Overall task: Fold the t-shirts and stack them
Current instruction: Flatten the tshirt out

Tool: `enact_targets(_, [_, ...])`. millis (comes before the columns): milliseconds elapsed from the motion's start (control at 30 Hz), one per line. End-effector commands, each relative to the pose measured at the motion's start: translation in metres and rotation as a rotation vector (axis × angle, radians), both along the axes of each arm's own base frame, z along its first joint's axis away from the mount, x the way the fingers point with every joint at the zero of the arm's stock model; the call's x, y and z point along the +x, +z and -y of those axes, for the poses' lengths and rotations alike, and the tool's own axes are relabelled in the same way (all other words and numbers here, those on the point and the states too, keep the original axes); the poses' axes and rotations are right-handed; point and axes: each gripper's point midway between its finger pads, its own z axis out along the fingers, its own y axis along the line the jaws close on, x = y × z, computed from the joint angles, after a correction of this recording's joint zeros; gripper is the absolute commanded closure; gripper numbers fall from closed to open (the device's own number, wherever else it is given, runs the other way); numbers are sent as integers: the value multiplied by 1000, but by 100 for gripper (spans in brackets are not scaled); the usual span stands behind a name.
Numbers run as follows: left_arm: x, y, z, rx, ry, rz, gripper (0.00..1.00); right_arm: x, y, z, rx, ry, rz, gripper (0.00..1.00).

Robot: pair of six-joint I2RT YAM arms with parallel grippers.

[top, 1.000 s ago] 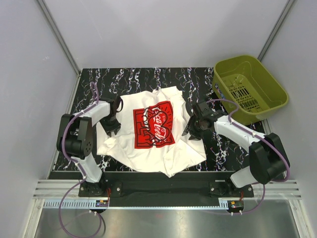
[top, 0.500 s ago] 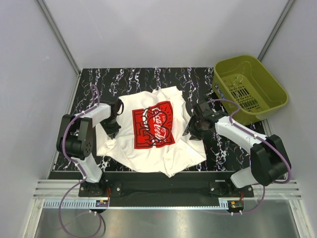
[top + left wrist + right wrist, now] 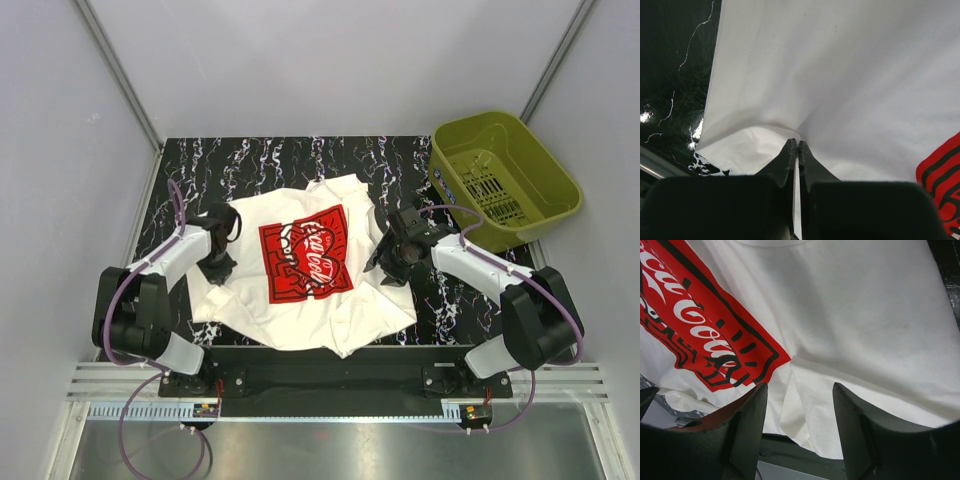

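Observation:
An off-white t-shirt (image 3: 335,305) lies spread on the black marbled table (image 3: 260,160) with its red graphic (image 3: 305,252) facing up. My left gripper (image 3: 216,262) is at the shirt's left edge, shut on a pinch of cloth. In the left wrist view the fabric (image 3: 840,75) puckers toward the left gripper (image 3: 798,142), and a white sliver shows between the fingers. At the shirt's right side, over the sleeve, is my right gripper (image 3: 386,262). In the right wrist view the right gripper (image 3: 800,386) stands open above a sleeve fold (image 3: 810,405), beside the red graphic (image 3: 695,330).
An olive green basket (image 3: 448,165) sits tilted at the table's back right corner, close behind the right arm. Grey enclosure walls border the table on the left, back and right. A black rail (image 3: 330,375) carrying the arm bases runs along the near edge.
The left gripper has closed on the shirt's left edge and its arm has swung outward, pulling the shirt slightly left. The right jaws have opened wider.

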Motion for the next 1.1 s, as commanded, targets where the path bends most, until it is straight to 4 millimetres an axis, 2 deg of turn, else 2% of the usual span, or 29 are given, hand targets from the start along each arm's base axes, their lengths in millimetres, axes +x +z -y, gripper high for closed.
enact_targets(0, [0,-6,-1,10,-2,10,100,6,6,-2,5,-22,27,38])
enact_targets(67, [-4,-10,-3,16,-1,14,93,7,5,-1,-2,-20,31,38])
enact_targets(133, [-8,-15,-4,17,0,2,93,6,1,-1,-4,-19,21,37])
enact_targets(200, [-7,-18,-1,1,-8,-5,100,5,-3,0,-10,-23,14,37])
enact_targets(267, [-9,-18,0,-5,-7,-13,100,7,-8,4,-34,-33,15,38])
enact_targets(300, [-7,-13,0,-2,-4,-4,100,8,-13,6,-47,-37,5,39])
enact_targets(400, [-1,16,-6,25,-21,63,100,14,-25,15,-86,-75,-2,49])
enact_targets(433, [0,26,-9,40,-23,92,100,17,-26,15,-83,-82,1,58])
enact_targets(467, [-1,41,-15,60,-22,134,100,18,-27,15,-80,-85,-3,60])
enact_targets(533, [0,57,-16,65,-41,177,100,21,-22,8,-54,-61,-17,59])
enact_targets(567, [1,65,-14,45,-48,207,100,19,-19,4,-46,-47,-27,54])
enact_targets(633, [-3,65,-9,13,-59,215,100,15,-8,0,-22,-51,-51,45])
enact_targets(667, [-3,64,0,-34,-72,230,100,12,-5,0,-20,-55,-60,37])
enact_targets(733, [-6,60,8,-84,-83,259,100,3,5,6,-32,-86,-91,32])
enact_targets(833, [-13,51,16,-121,-102,253,100,-5,20,7,1,-171,-123,33])
enact_targets(900, [-18,46,17,-123,-123,244,100,-8,26,4,29,-232,-160,39])
enact_targets(1067, [-22,40,18,-127,-150,260,100,-7,21,3,15,-474,-268,42])
